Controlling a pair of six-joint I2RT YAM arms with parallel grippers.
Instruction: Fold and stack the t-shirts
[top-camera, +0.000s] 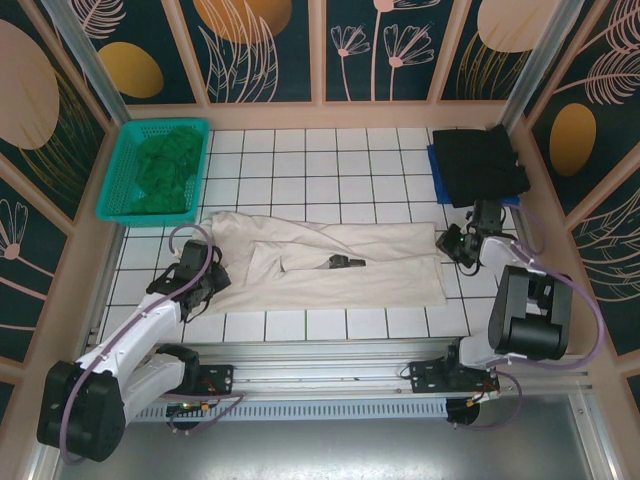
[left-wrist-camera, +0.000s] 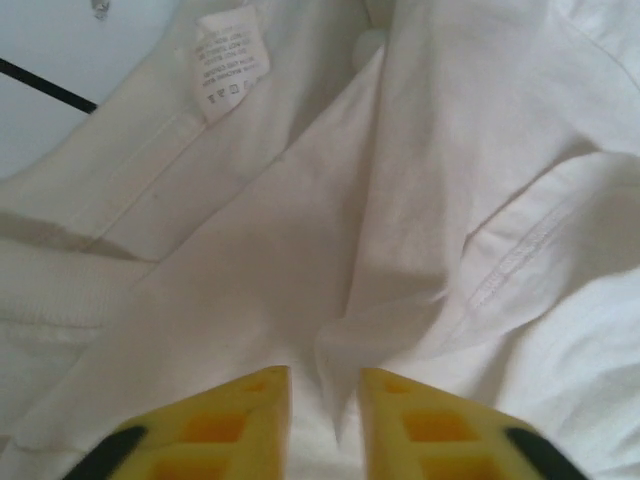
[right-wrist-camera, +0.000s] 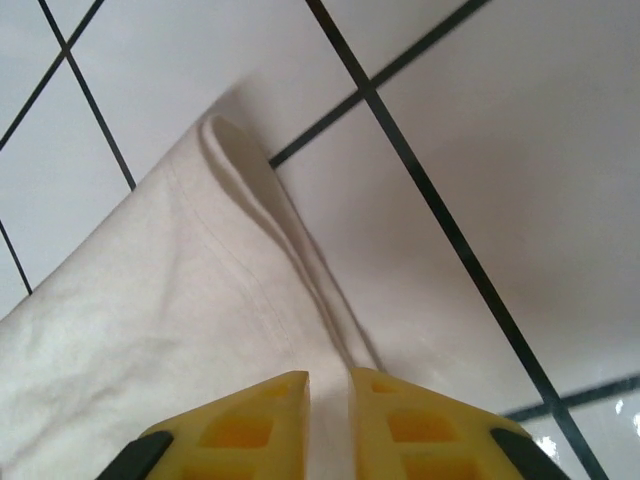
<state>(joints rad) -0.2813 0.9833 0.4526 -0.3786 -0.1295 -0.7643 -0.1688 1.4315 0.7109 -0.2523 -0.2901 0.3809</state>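
Lying across the middle of the tiled table: cream shirt, spread long from left to right, folded over itself lengthwise, one sleeve flap laid on top toward the left. Small dark mark near its centre; cannot tell what it is. Left gripper sits at the shirt's left end, low on the cloth. Left wrist view: gripper over rumpled cream cloth, yellow fingers a little apart, a raised crease of cloth running into the gap; no squeeze on it seen. White care label near the collar seam, bare tile beyond it at upper left. Right gripper sits at the shirt's right end, near the far corner. Right wrist view: gripper over the shirt's corner, fingers narrowly apart, the doubled hem edge leading down between them; cloth lies flat on tile, not lifted. Black shirt folded at the far right, resting on a blue sheet, well apart from the cream one. Green shirt bunched, unfolded, inside the teal basket at the far left corner, basket just beyond the cream shirt's left end.
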